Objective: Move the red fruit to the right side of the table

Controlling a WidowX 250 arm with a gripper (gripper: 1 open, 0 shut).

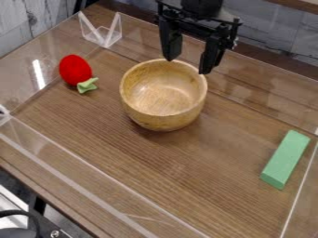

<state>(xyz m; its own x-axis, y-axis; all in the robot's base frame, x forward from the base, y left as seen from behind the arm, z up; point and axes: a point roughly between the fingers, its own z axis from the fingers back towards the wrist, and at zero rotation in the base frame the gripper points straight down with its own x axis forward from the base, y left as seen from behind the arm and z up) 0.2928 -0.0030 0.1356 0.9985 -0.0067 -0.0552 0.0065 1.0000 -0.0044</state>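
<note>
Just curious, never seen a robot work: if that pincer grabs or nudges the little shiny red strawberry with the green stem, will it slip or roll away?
The small glossy red toy strawberry looks smooth, so it may slip. Its rounded oval body could roll when nudged, though the green stem might check that. Being small, it is probably light.

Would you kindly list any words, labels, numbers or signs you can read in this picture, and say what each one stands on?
There are none: no readable text shows on the red fruit, the wooden bowl, the green block, the claw or the table.
</note>
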